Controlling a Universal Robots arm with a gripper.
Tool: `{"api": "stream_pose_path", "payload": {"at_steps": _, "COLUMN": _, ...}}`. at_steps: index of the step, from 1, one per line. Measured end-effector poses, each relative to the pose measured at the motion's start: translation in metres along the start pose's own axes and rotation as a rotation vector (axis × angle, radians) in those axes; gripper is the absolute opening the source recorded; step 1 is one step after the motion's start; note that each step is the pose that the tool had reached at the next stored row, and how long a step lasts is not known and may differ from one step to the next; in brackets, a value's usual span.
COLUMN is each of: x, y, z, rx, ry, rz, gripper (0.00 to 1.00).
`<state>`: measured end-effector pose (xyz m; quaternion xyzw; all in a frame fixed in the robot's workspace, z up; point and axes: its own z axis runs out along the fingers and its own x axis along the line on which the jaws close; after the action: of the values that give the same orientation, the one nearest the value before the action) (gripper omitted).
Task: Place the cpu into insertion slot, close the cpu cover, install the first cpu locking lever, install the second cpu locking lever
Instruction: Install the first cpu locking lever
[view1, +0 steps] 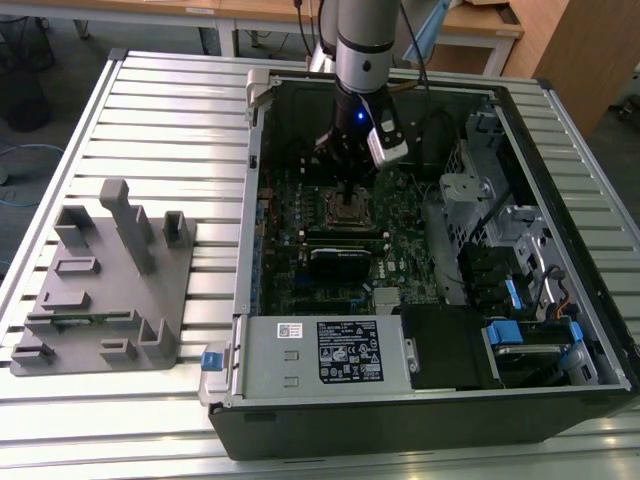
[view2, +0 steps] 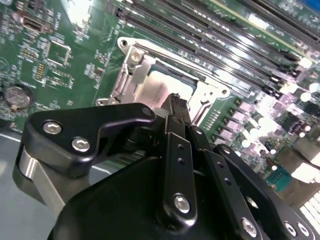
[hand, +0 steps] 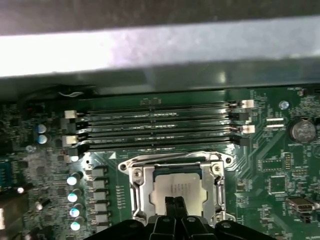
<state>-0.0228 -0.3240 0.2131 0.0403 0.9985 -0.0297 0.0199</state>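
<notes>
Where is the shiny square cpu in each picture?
Exterior view: the cpu sits mid-board, under the gripper.
First wrist view: cpu inside the cpu cover.
Second wrist view: cpu beyond the gripper.
Shared landmark: the cpu cover.

The arm (view1: 357, 45) is a silver-grey tube with a black wrist lit by a small blue light, a white box mounted beside it. The gripper (view2: 176, 107) is black, its jointed links fastened with bright round screws.

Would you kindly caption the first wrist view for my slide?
Gripper poised over the cpu, seated under the closed cpu cover beside the memory slots.
</notes>
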Motion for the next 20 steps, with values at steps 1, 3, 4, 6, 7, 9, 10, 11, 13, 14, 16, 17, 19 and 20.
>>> {"api": "stream_pose_path", "payload": {"at_steps": 1, "x": 0.0, "y": 0.0, "z": 0.0004, "rx": -0.0002, "ry": -0.0029, "rz": -0.001, "gripper": 0.11}}
{"api": "stream_pose_path", "payload": {"at_steps": 3, "x": -0.001, "y": 0.0002, "z": 0.0015, "rx": -0.0008, "ry": -0.0038, "rz": -0.008, "gripper": 0.11}}
{"api": "stream_pose_path", "payload": {"at_steps": 4, "x": -0.0018, "y": 0.0002, "z": 0.0022, "rx": -0.0008, "ry": -0.0041, "rz": -0.015, "gripper": 0.11}}
{"api": "stream_pose_path", "payload": {"at_steps": 6, "x": -0.0031, "y": 0.0004, "z": 0.0037, "rx": -0.0016, "ry": -0.0052, "rz": -0.033, "gripper": 0.11}}
{"api": "stream_pose_path", "payload": {"at_steps": 7, "x": -0.0037, "y": 0.0005, "z": 0.0042, "rx": -0.0021, "ry": -0.0058, "rz": -0.043, "gripper": 0.11}}
{"api": "stream_pose_path", "payload": {"at_steps": 9, "x": -0.0038, "y": 0.0005, "z": 0.0043, "rx": -0.0018, "ry": -0.0059, "rz": -0.048, "gripper": 0.11}}
{"api": "stream_pose_path", "payload": {"at_steps": 10, "x": -0.0038, "y": 0.0005, "z": 0.0043, "rx": -0.0017, "ry": -0.006, "rz": -0.048, "gripper": 0.11}}
{"api": "stream_pose_path", "payload": {"at_steps": 11, "x": -0.0038, "y": 0.0005, "z": 0.0041, "rx": -0.0017, "ry": -0.006, "rz": -0.048, "gripper": 0.11}}
{"api": "stream_pose_path", "payload": {"at_steps": 13, "x": -0.0039, "y": 0.0004, "z": 0.0022, "rx": -0.0019, "ry": -0.0061, "rz": -0.048, "gripper": 0.11}}
{"api": "stream_pose_path", "payload": {"at_steps": 14, "x": -0.004, "y": 0.0003, "z": 0.0006, "rx": -0.0019, "ry": -0.0061, "rz": -0.048, "gripper": 0.11}}
{"api": "stream_pose_path", "payload": {"at_steps": 16, "x": -0.0041, "y": 0.0001, "z": -0.0027, "rx": -0.002, "ry": -0.0061, "rz": -0.048, "gripper": 0.11}}
{"api": "stream_pose_path", "payload": {"at_steps": 17, "x": -0.0042, "y": 0.0, "z": -0.0043, "rx": -0.0018, "ry": -0.0061, "rz": -0.048, "gripper": 0.11}}
{"api": "stream_pose_path", "payload": {"at_steps": 19, "x": -0.0043, "y": -0.0002, "z": -0.0077, "rx": -0.0018, "ry": -0.006, "rz": -0.048, "gripper": 0.11}}
{"api": "stream_pose_path", "payload": {"at_steps": 20, "x": -0.0044, "y": -0.0002, "z": -0.0091, "rx": -0.0019, "ry": -0.006, "rz": -0.048, "gripper": 0.11}}
